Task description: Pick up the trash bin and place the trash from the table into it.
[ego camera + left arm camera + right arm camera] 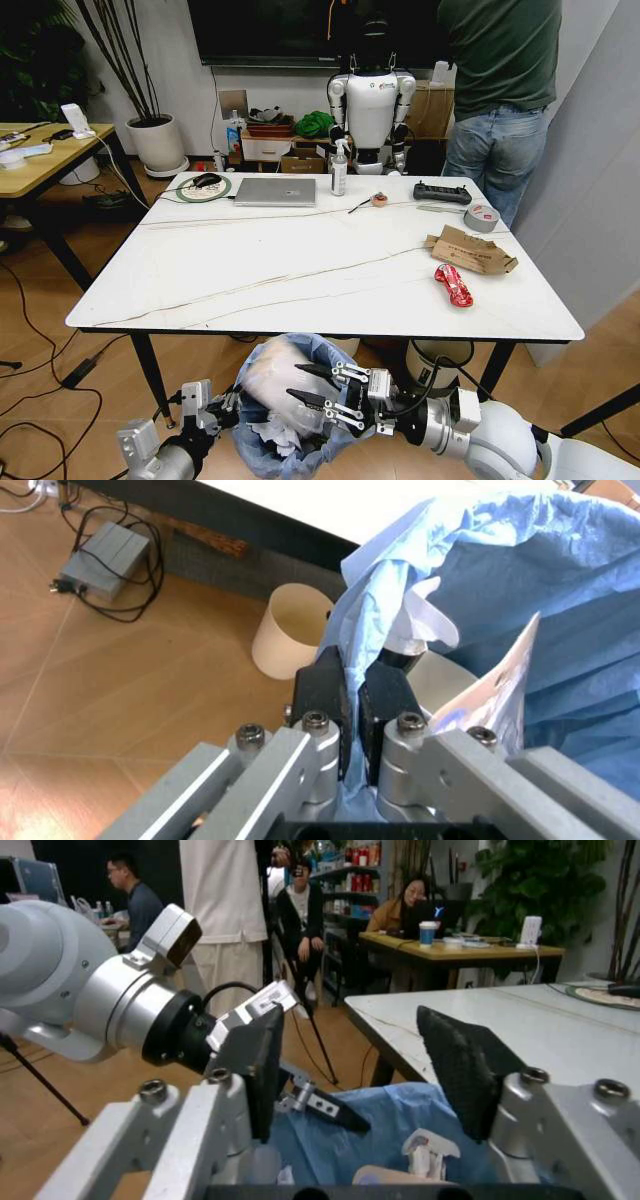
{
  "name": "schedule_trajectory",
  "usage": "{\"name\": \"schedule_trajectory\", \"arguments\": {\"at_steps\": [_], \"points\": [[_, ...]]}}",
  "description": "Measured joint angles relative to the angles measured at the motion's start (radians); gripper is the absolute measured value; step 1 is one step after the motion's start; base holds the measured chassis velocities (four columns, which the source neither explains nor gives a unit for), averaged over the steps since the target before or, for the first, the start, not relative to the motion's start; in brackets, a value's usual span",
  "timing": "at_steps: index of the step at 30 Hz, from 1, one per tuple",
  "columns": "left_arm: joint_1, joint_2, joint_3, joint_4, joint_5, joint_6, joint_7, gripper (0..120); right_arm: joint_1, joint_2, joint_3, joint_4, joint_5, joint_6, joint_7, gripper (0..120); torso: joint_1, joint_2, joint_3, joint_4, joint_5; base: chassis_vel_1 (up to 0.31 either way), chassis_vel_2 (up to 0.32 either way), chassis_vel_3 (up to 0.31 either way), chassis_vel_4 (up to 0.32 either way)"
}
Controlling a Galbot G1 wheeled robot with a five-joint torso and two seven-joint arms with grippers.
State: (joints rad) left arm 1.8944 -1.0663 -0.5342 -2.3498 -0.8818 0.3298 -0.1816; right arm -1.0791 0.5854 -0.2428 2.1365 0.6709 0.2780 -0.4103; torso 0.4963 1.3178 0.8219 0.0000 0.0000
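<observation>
Two pieces of trash to clear from the table (250, 250): brown cardboard (470, 250) and, just beside it toward the near edge, a crushed red can (453, 285), both far over on the right side. Mid-task, then, judging by the white wrappers and tissues (275, 432) already lying in the trash bin (275, 370).

Holding the bin off the floor, below and just in front of the table's near edge, with the left gripper (352, 682) clamped tight on the ruffled blue bag at the rim. Hovering over the bin's mouth with the right gripper (300, 385), claw spread apart and carrying nothing.

Next, probably: lifting the right arm clear of the table edge, reaching out to the red can as the nearer piece, closing on it low and flat, and bringing it back over the bag. Worth keeping the bin steady meanwhile, since the grip looks to be on thin plastic as much as on the wall.

Small and round, lined in light blue, crumpled and puffed at the top, partly filled. Easily told from the plain cream bin (290, 630) on the floor beyond.
</observation>
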Motion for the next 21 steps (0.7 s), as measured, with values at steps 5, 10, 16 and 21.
{"name": "schedule_trajectory", "arguments": {"at_steps": [5,10,16,21], "points": [[0.007,-0.001,-0.009,0.0,0.004,0.0,-0.001,0,0.011,0.02,0.083,0.009,0.022,-0.021,0.085,72,0.0,0.0,0.0,0.0,0.0001,0.0,0.0,0.0,0.0],[0.01,-0.004,-0.015,0.001,0.013,-0.002,-0.002,0,0.04,0.049,0.169,-0.038,0.009,-0.08,0.294,90,0.0,0.0,0.0,0.0002,0.0001,0.0,0.0,0.0,0.0],[0.01,-0.004,-0.018,0.006,0.02,-0.004,-0.003,0,0.045,0.083,0.25,-0.154,-0.043,-0.147,0.485,100,0.0,0.0,0.0,0.0,-0.0001,0.0,0.0,0.0,0.0],[0.01,-0.005,-0.021,0.005,0.022,-0.006,-0.003,0,0.054,0.116,0.296,-0.268,-0.058,-0.233,0.58,100,0.0,0.0,0.0,0.0,0.0003,0.0,0.0,0.0,0.0]]}}
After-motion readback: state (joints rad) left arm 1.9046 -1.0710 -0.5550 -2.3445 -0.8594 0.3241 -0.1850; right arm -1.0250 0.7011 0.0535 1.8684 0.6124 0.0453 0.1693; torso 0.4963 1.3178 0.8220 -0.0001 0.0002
